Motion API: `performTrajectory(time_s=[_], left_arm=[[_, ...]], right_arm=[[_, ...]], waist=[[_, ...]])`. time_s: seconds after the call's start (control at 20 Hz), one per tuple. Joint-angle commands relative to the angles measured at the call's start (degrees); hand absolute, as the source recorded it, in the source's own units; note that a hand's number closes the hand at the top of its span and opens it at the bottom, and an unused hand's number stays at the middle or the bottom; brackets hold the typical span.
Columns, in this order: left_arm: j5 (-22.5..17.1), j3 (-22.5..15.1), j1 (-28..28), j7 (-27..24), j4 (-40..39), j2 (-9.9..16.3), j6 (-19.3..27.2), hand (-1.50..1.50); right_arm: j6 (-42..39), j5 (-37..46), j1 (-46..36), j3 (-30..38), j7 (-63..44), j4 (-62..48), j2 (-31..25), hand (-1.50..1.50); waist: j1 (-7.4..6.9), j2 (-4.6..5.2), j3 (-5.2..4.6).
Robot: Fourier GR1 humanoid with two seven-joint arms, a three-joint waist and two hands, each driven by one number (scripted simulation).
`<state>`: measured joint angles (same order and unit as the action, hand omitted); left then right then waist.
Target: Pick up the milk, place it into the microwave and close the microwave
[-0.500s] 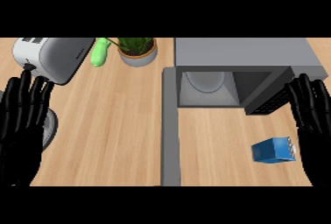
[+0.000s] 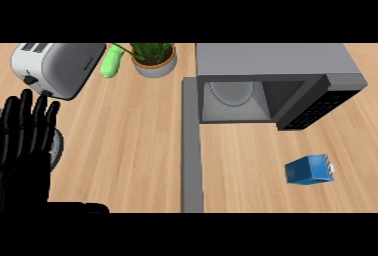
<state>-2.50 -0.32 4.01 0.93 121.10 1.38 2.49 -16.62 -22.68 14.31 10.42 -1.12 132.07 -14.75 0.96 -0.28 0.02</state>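
Observation:
The milk is a small blue carton that stands on the wooden counter, in front of the microwave and to the right. The grey microwave is open; its door swings out toward me and I see it edge-on as a long grey strip. Inside, a pale turntable plate shows. The dark control panel is at the microwave's right. My left hand rests open at the left edge with its fingers up, far from the milk. My right hand is out of view.
A silver toaster stands at the back left. Beside it are a green vegetable and a potted plant. A grey round edge shows behind my left hand.
My right hand, which stood open at the right edge, has left the view. My left hand has sunk a little. The milk and microwave have not moved.

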Motion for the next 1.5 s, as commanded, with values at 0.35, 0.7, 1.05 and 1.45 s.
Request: performTrajectory(time_s=[0.35, 0.7, 1.05, 1.45], left_arm=[[-4.01, -2.36, 18.79, -3.07, 11.38, -1.35, -3.15, -1.5], [-9.66, -1.03, 31.51, -11.14, 14.0, -1.34, -9.59, -1.5], [-11.63, 2.01, 34.15, -12.85, 12.79, -1.34, -14.0, -1.5], [-15.55, 6.4, 42.3, -16.49, 15.86, -1.33, -19.72, -1.5]], right_arm=[[-13.96, -13.15, 19.84, 13.43, 3.36, 8.52, 0.99, -1.5], [-21.59, -6.15, 18.28, 16.66, 11.02, 0.19, 4.51, -1.5], [-20.65, -1.02, 12.81, 16.94, 9.18, -3.55, 5.8, -1.5], [-20.03, 18.64, 5.99, 11.98, 17.43, -13.31, 11.81, -1.5]], waist=[[-0.49, -0.04, -0.04], [-1.14, -0.02, -0.03], [-1.25, 0.17, -0.02], [-1.79, 0.15, 0.02]])
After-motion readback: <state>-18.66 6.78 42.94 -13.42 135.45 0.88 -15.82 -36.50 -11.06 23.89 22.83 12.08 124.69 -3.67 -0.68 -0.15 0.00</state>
